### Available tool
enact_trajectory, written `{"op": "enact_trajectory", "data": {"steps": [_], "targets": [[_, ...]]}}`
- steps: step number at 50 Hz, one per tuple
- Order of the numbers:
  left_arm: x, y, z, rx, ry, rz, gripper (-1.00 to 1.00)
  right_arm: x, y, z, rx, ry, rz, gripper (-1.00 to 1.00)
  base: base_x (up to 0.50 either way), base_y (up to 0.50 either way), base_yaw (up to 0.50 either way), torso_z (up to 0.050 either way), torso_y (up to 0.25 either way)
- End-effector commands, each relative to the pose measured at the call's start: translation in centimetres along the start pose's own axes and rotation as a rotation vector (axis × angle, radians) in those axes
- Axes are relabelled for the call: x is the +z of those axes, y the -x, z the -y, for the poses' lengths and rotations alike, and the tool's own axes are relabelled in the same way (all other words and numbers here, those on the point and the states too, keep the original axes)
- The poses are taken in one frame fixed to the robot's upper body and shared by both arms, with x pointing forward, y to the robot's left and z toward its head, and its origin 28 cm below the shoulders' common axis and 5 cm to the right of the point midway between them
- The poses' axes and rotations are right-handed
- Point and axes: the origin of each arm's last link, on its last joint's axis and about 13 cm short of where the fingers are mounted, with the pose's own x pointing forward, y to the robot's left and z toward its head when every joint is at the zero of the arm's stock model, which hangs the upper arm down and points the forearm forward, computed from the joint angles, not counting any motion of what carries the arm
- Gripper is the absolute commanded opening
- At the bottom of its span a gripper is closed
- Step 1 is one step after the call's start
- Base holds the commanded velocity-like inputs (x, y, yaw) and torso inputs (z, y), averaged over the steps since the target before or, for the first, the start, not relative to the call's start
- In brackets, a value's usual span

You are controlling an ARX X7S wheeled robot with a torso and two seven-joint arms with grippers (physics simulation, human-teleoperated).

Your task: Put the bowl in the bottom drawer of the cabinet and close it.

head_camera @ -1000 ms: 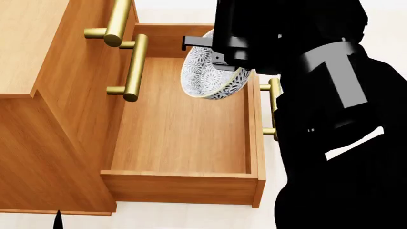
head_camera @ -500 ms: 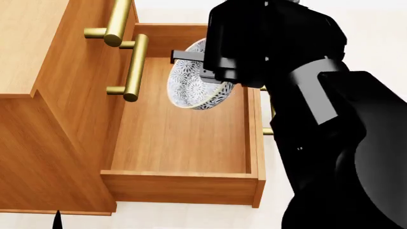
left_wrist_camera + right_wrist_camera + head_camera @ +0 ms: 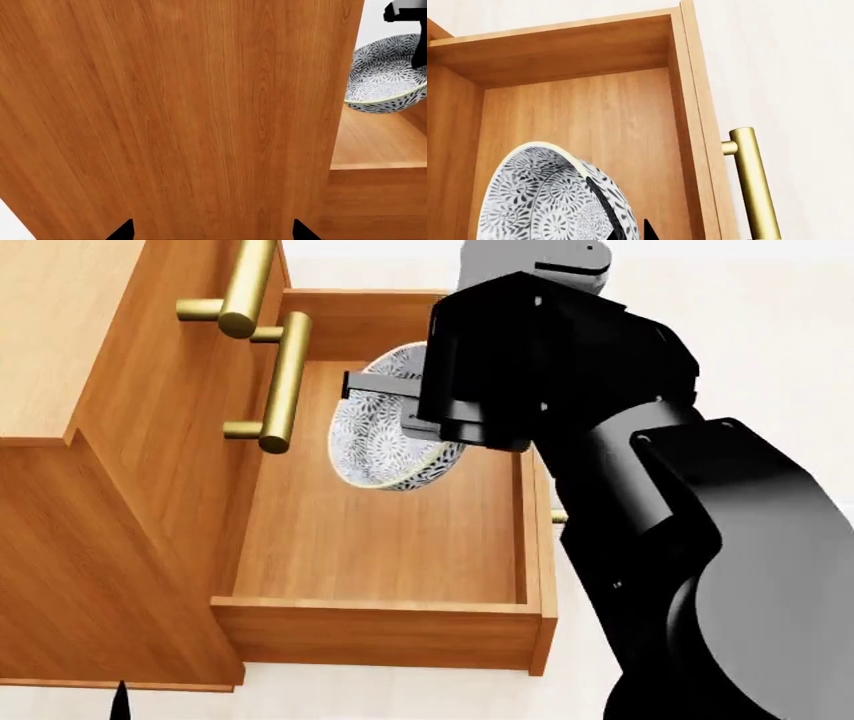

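The bowl (image 3: 380,435), white-grey with a blue-grey flower pattern, hangs tilted on its side over the open bottom drawer (image 3: 387,550). My right gripper (image 3: 400,400) is shut on the bowl's rim, one finger inside and one outside. In the right wrist view the bowl (image 3: 540,200) is at the gripper (image 3: 627,231), above the drawer's floor (image 3: 594,115). The left wrist view faces the cabinet's (image 3: 180,110) flat wood, with the bowl (image 3: 387,75) off to one side. My left gripper (image 3: 213,235) is open and holds nothing.
The cabinet (image 3: 80,340) fills the left of the head view, with two brass bar handles (image 3: 283,380) of the upper drawers overhanging the open drawer. The bottom drawer's own handle (image 3: 754,185) is on its outer front. The floor around is pale.
My right arm has carried the bowl leftward and lower, from near the drawer's right wall to over the drawer's inside. The drawer and the left arm have not moved.
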Motion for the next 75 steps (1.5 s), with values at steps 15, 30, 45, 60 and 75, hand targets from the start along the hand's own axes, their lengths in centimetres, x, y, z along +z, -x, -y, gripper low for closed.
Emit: {"op": "enact_trajectory", "data": {"steps": [15,30,45,60,75], "targets": [[0.3,-0.2,-0.1,-0.012,0.034,0.019,1.0,-1.2,-1.4,-0.9,0.176,-0.061,0.022,-1.0,0.0,0.0,0.0,0.0,0.0],[0.4,-0.2,-0.2,-0.01,0.034,0.019,1.0,-1.9,-2.0,-0.5,0.17,-0.087,0.011,-1.0,0.0,0.0,0.0,0.0,0.001],[0.2,-0.2,-0.2,-0.009,0.037,0.02,1.0,-2.5,-2.7,-0.2,0.165,-0.078,0.001,-1.0,0.0,0.0,0.0,0.0,0.0],[0.2,-0.3,-0.2,-0.009,0.035,0.018,1.0,-3.1,-2.8,-0.5,0.182,-0.07,-0.003,-1.0,0.0,0.0,0.0,0.0,0.001],[0.3,-0.2,-0.1,-0.013,0.035,0.019,1.0,-3.2,-2.9,-0.4,0.189,-0.088,-0.015,-1.0,0.0,0.0,0.0,0.0,0.0]]}}
